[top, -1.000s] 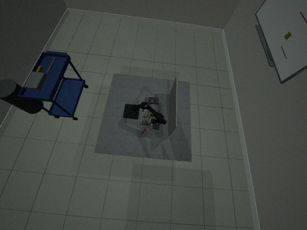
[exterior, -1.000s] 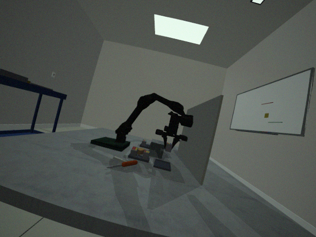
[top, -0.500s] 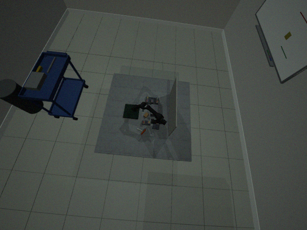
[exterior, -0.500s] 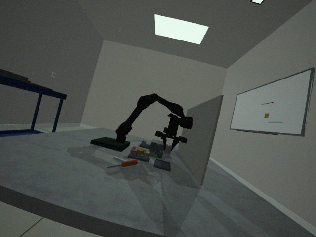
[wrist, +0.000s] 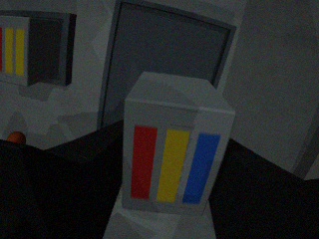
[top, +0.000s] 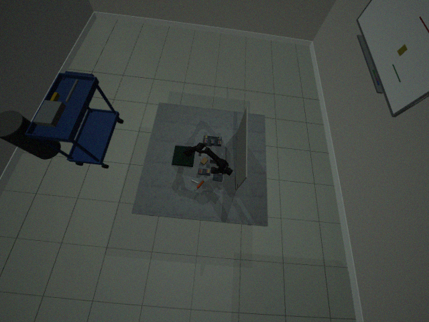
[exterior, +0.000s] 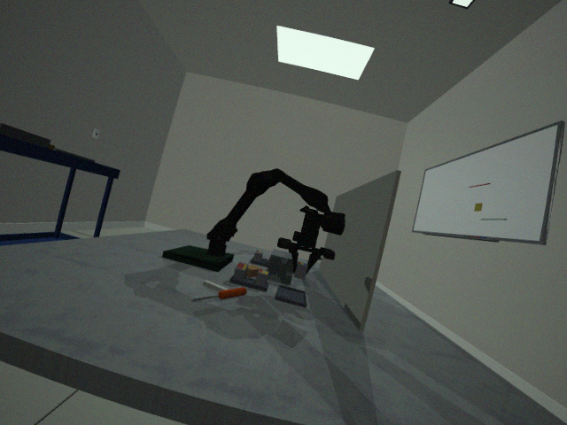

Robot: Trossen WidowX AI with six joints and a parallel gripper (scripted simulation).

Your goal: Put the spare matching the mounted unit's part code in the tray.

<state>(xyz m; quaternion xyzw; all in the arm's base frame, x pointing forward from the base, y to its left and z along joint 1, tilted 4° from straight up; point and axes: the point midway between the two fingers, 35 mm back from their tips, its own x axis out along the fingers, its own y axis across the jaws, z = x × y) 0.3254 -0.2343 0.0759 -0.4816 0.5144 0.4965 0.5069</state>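
Observation:
My gripper (exterior: 300, 271) (wrist: 169, 130) points down and is shut on a grey block (wrist: 175, 115) with red, yellow and blue bars. It holds the block above the table, beside the upright panel. The shallow dark tray (top: 217, 178) (exterior: 291, 296) (wrist: 169, 37) is empty; in the wrist view it lies beyond the block. A spare (wrist: 15, 50) with red and yellow bars stands in the near rack (exterior: 247, 285) (wrist: 69, 50). Another rack (top: 210, 143) stands farther back. A dark grey box (exterior: 280, 264) stands behind the near rack; its back code is not readable.
A tall panel (top: 241, 149) (exterior: 361, 237) stands close to the gripper. An orange screwdriver (top: 200, 184) (exterior: 232, 293) (wrist: 16, 137) and a white stick (top: 194, 180) (exterior: 212, 284) lie near the near rack. A tan block (top: 204, 160) (exterior: 252, 270) sits behind that rack. The arm's base stands on a green slab (top: 182, 159) (exterior: 194, 258).

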